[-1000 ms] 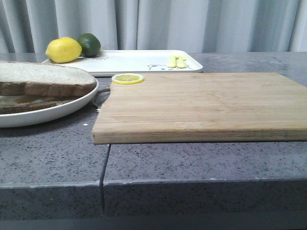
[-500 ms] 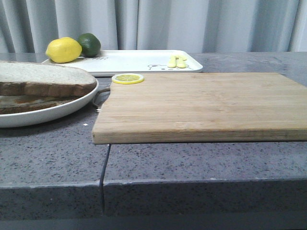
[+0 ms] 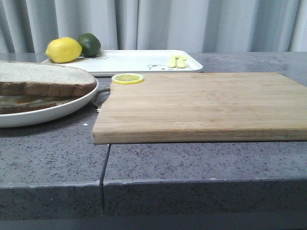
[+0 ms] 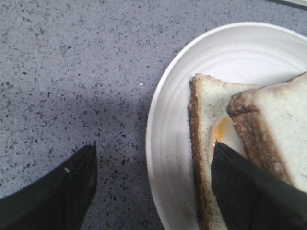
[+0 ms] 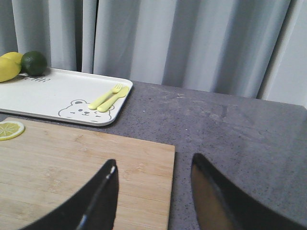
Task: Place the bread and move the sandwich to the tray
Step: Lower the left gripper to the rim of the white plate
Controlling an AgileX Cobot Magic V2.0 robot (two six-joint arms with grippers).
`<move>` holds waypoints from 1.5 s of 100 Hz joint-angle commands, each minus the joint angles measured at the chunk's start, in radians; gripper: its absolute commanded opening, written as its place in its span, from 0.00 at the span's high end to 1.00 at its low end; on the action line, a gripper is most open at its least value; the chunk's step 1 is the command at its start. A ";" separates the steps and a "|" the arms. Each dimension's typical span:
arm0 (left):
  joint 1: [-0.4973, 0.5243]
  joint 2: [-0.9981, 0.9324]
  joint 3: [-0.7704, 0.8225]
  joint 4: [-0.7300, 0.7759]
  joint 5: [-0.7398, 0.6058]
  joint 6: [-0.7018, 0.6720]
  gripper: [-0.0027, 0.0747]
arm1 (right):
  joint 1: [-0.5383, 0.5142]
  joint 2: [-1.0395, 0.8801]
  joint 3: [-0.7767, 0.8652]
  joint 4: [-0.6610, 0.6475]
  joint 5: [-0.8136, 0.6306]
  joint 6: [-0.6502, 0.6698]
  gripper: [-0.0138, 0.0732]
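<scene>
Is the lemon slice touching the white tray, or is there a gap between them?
Apart. In the right wrist view the lemon slice lies on the wooden board, and a strip of board separates it from the tray.

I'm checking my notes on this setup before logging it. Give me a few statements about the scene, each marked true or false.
1. The bread lies on top of the egg slice on the round plate. True.
2. The sandwich is already on the tray. False: its plate sits on the grey counter beside the wooden board; the tray is farther back.
3. A lemon slice rests on the board's far left corner. True.
4. The left pincer is shut on the bread. False: it is open, one finger over the counter, the other over the plate.
5. The tray holds a lemon, a lime and a small yellow fork and spoon. True.
</scene>
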 commanded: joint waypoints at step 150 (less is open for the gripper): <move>-0.001 0.090 -0.028 -0.019 -0.042 -0.010 0.68 | -0.004 0.006 -0.026 -0.007 -0.081 0.000 0.42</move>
